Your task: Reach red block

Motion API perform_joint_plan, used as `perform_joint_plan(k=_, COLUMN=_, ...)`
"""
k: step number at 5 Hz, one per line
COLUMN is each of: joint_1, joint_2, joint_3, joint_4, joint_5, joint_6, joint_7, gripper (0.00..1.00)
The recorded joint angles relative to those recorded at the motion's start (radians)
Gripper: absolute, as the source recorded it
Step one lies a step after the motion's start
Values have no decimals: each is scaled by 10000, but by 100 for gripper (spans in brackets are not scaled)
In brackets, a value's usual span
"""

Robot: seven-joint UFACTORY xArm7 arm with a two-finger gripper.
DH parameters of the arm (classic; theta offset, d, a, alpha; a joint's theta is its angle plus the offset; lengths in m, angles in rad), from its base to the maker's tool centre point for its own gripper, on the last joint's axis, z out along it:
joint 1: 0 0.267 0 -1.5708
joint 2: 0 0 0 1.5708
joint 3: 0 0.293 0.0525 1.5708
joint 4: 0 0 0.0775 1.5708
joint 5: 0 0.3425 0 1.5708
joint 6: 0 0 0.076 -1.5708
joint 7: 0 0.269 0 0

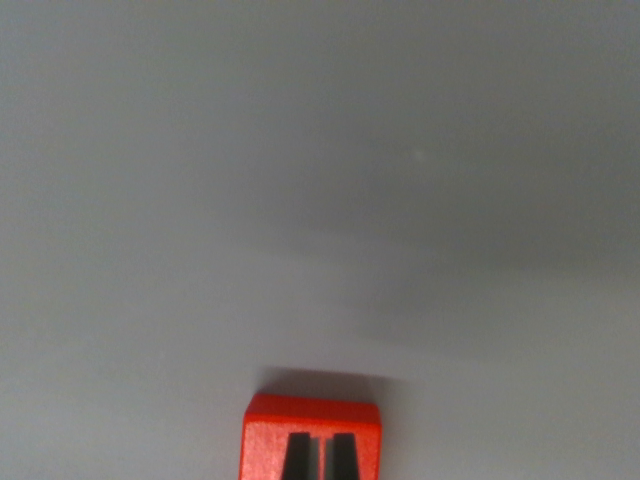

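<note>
The red block (310, 415) lies on a plain grey surface (320, 200) at the bottom centre of the wrist view, its lower part cut off by the frame edge. My gripper (321, 447) shows only as two dark fingertips (298, 460) rising from the bottom edge, directly over the block's near face. They stand very close together with a thin seam between them, so the gripper looks shut with nothing held. The block casts a soft shadow just beyond its far edge.
Only the smooth grey surface fills the rest of the view, with a broad darker shadow band across the upper right. A tiny pale speck (419, 154) marks it at the right.
</note>
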Motion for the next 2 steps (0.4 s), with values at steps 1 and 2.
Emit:
perform_joint_plan(k=1, joint_1=16, joint_2=42, joint_3=21, joint_4=-316, joint_5=26, joint_6=-349, joint_7=2, gripper=0)
perform_joint_plan(k=2, joint_1=16, joint_2=42, joint_3=21, joint_4=-316, joint_5=26, joint_6=-349, joint_7=2, gripper=0)
